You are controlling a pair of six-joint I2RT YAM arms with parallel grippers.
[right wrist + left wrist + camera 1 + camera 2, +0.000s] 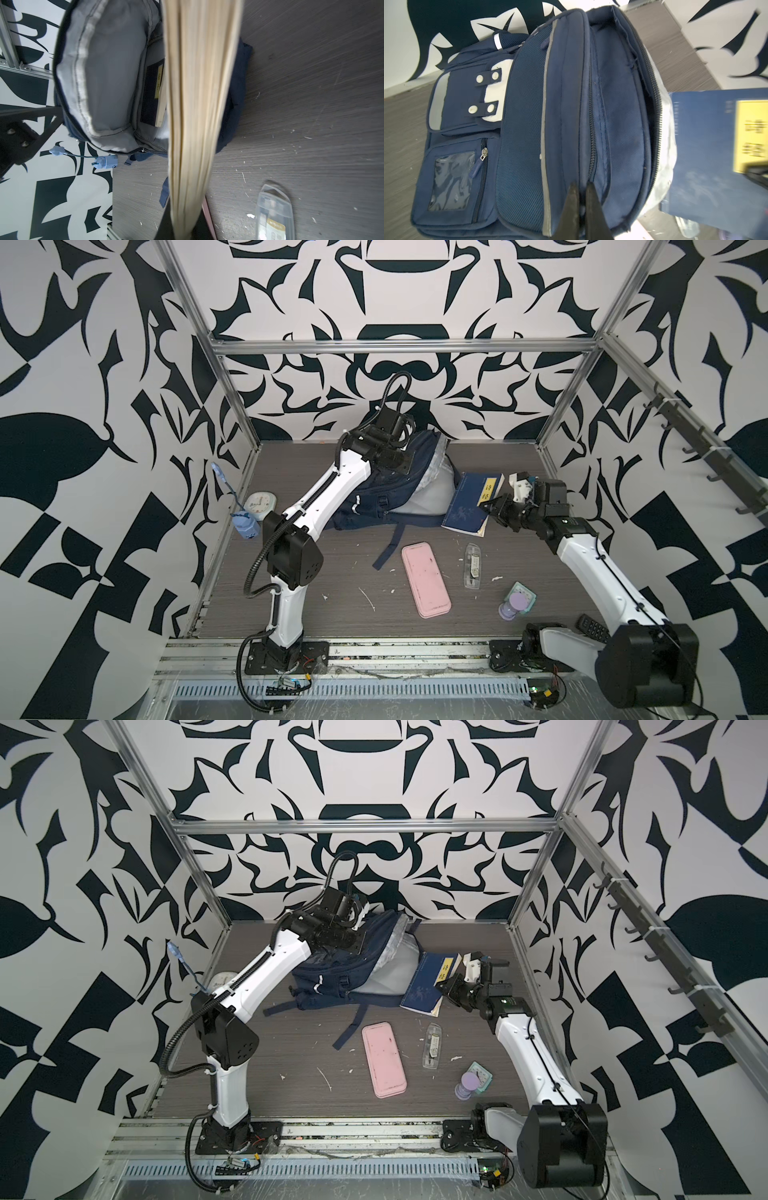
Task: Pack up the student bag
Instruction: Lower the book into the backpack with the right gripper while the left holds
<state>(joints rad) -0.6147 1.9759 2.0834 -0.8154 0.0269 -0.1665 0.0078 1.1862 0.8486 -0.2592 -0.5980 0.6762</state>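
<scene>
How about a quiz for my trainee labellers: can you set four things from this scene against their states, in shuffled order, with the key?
Things:
1. student bag
2. blue book
3. pink pencil case
4. clear plastic case

States:
A. gripped at its page edge by the right tool
B. lies flat, opaque, nothing touching it
C. unzipped, rim pinched by the left tool
D. lies flat, see-through

Pairs: 1-C, 2-A, 3-B, 4-D

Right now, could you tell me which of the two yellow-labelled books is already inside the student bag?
The dark book lying in the student bag's grey-lined compartment; the other, the blue book, is outside, gripped by the right end effector.
</scene>
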